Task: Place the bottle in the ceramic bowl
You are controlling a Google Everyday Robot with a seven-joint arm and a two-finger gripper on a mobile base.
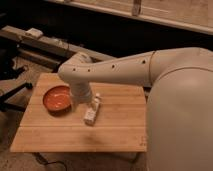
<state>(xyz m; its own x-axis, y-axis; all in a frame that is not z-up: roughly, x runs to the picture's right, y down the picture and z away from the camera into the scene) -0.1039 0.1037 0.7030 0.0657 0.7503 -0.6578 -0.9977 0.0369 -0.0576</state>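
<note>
The ceramic bowl (57,98) is orange-red, round and shallow, and sits on the left part of the wooden table (120,130). The bottle (92,113) is small and pale whitish. It is just right of the bowl, with its narrower end pointing up and to the right. My arm reaches in from the right, and its wrist comes down between the bowl and the bottle. My gripper (88,105) is above and just left of the bottle, and the wrist partly hides it. I cannot tell whether the bottle rests on the table or is held.
The robot's large pale body (180,110) fills the right side and covers the table's right edge. A dark chair base (12,90) stands on the floor to the left. A long bench with small items (35,35) runs behind the table.
</note>
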